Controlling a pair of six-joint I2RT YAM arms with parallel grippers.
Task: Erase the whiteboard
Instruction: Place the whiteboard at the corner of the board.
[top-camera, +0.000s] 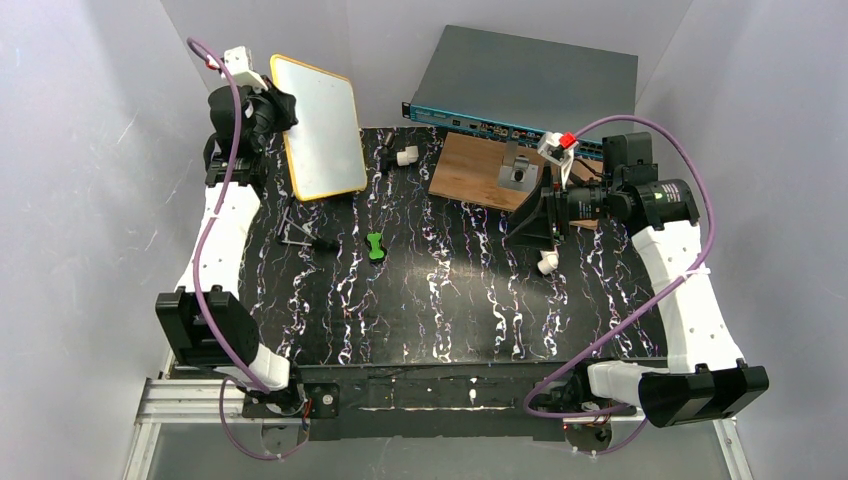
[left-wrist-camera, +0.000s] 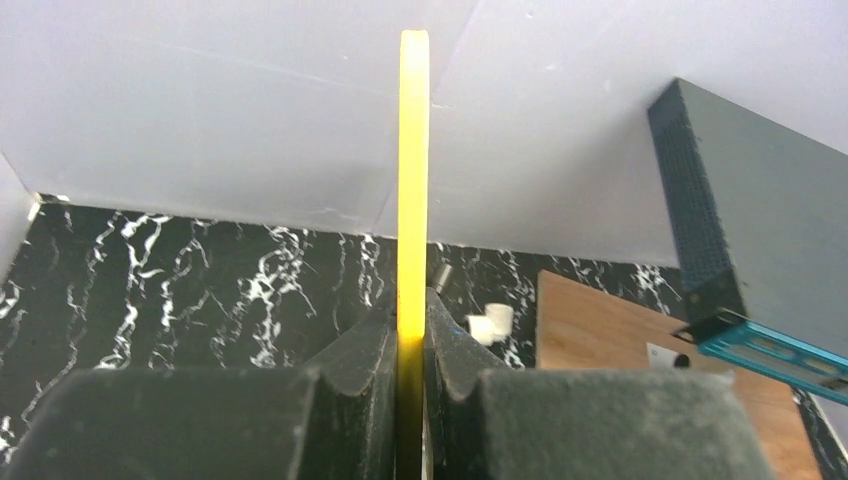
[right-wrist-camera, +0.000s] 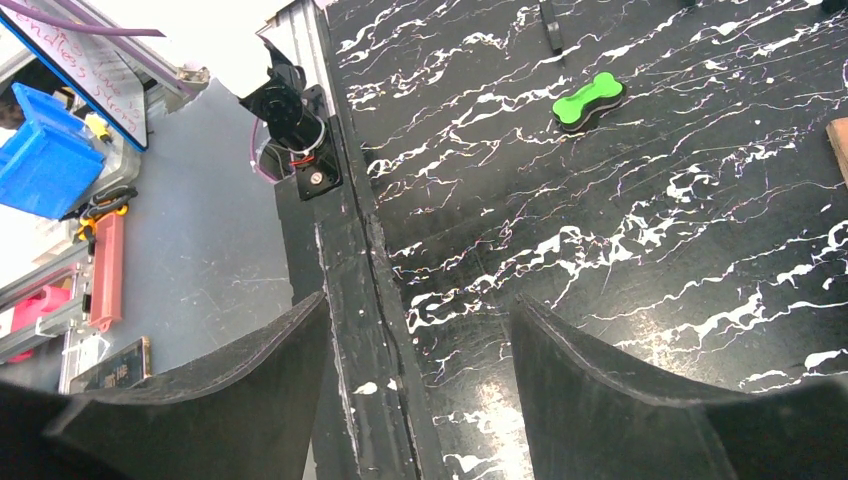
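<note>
The whiteboard (top-camera: 320, 125) is white with a yellow-orange rim and shows no writing. It is lifted and tilted above the table's back left. My left gripper (top-camera: 285, 112) is shut on its left edge. In the left wrist view the yellow rim (left-wrist-camera: 413, 180) runs edge-on, clamped between the fingers of the left gripper (left-wrist-camera: 412, 340). A green bone-shaped eraser (top-camera: 375, 245) lies on the black marbled table and also shows in the right wrist view (right-wrist-camera: 590, 98). My right gripper (top-camera: 530, 228) is open and empty, hovering right of the eraser; its jaws (right-wrist-camera: 420, 305) stand wide apart.
A brown wooden board (top-camera: 480, 170) with a metal bracket (top-camera: 518, 172) lies at the back right, under a blue-edged rack unit (top-camera: 530, 85). White pipe fittings (top-camera: 405, 155) (top-camera: 547, 262) and a black metal tool (top-camera: 300, 235) lie on the table.
</note>
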